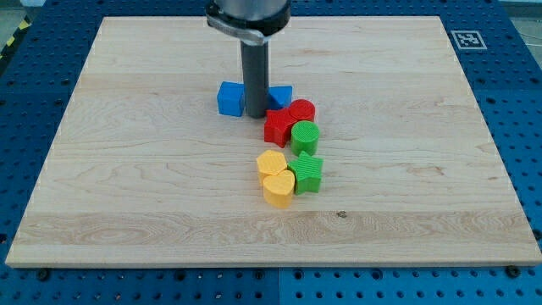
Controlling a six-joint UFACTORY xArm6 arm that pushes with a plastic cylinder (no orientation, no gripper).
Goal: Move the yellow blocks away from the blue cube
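Note:
My tip [256, 114] stands on the board between a blue cube [229, 98] on its left and another blue block [280, 96] on its right, partly hidden behind the rod. Two yellow blocks lie lower down: a yellow hexagonal block [271, 163] and a yellow heart-shaped block [278, 189] just below it, touching. They sit well below the tip, toward the view's bottom.
A red star-shaped block [278, 127] and a red cylinder [302, 110] sit right of the tip. A green cylinder [305, 136] and a green star-shaped block [308, 173] lie right of the yellow blocks. The wooden board [127, 186] rests on a blue perforated table.

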